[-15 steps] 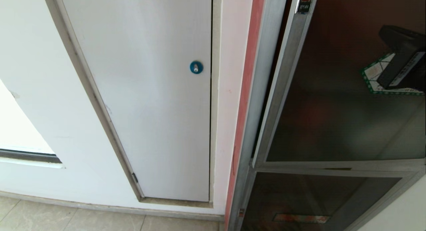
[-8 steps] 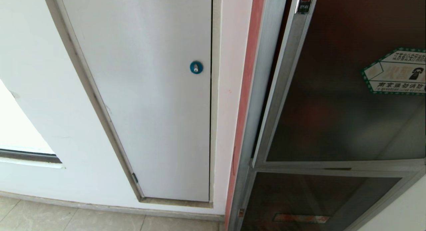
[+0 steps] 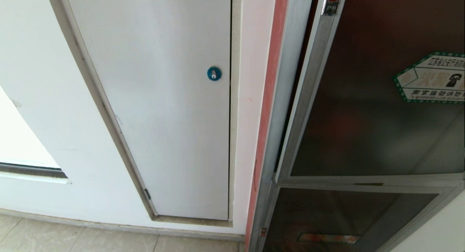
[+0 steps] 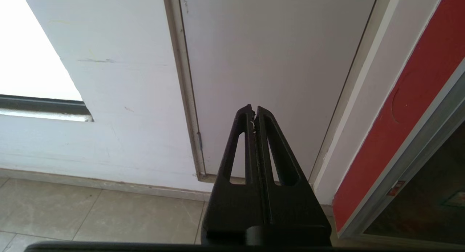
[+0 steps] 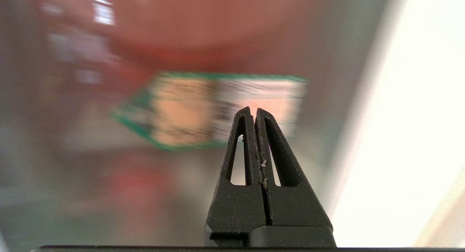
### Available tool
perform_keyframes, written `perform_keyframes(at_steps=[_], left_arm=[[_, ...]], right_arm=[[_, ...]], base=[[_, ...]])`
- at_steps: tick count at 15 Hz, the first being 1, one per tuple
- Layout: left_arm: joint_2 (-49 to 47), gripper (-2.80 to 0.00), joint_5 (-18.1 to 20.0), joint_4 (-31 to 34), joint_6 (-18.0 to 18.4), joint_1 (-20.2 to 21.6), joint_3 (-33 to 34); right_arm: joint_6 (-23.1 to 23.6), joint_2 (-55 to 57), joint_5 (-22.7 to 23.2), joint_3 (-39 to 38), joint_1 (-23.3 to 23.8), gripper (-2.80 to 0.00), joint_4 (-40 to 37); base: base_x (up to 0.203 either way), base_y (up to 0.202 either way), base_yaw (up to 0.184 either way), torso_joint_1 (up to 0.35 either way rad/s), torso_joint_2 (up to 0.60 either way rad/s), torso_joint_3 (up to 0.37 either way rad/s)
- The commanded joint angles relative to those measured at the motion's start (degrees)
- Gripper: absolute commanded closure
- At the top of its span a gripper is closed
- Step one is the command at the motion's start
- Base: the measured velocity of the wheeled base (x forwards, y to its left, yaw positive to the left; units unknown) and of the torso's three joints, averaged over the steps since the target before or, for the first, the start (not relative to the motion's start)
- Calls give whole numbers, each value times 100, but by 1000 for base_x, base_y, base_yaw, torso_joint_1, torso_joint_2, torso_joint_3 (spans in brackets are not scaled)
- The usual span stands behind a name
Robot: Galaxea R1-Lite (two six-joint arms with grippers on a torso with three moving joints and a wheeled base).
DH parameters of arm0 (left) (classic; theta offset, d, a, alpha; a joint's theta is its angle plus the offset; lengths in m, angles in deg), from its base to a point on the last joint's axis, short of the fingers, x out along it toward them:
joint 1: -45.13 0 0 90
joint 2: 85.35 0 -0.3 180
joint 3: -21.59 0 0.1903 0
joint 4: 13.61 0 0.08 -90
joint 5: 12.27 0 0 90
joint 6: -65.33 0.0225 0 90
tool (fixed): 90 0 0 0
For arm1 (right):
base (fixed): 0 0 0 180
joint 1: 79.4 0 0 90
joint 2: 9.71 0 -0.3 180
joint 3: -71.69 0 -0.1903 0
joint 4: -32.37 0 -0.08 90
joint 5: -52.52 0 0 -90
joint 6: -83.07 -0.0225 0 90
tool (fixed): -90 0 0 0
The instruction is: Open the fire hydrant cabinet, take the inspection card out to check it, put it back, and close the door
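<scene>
Since a second ago the right gripper (image 5: 253,112) has left the head view, where its black body covered the green-bordered hexagonal white sticker (image 3: 432,77); that sticker now shows uncovered, though cut off by the view's right edge, on the large silver-framed dark glass door (image 3: 363,110). The wrist view finds the gripper facing the sticker through motion blur, its two black fingers pressed together on nothing. That door belongs to the tall silver-framed fire hydrant cabinet (image 3: 287,81) with red edging, and it appears to stand slightly ajar, a dark gap running along its latch side. No inspection card is visible, so I judge this to be either the opening or the final closing; the frames do not settle which. If closing, the next move calls for a flat push on the frame until the gap disappears. Beside the cabinet is a plain white panel door (image 3: 160,99) with a round blue lock (image 3: 214,73). Facing that panel low down, the left gripper (image 4: 254,112) sits parked, fingers together and empty.
</scene>
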Motion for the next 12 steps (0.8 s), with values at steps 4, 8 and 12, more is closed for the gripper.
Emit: perform_keyframes(at_steps=[4, 8, 12], left_arm=[[1, 0, -4, -4, -2, 2, 114], [1, 0, -4, -4, -1, 2, 114], [1, 0, -4, -4, -4, 2, 114]], right_arm=[[-3, -1597, -20, 4, 1352, 0, -1651], [-5, -2620, 77, -166, 1811, 0, -2785], [-68, -3478, 488, -952, 1933, 0, -3444]], base=[[0, 0, 0, 0, 0, 0], [0, 0, 0, 0, 0, 0], [0, 0, 0, 0, 0, 0]])
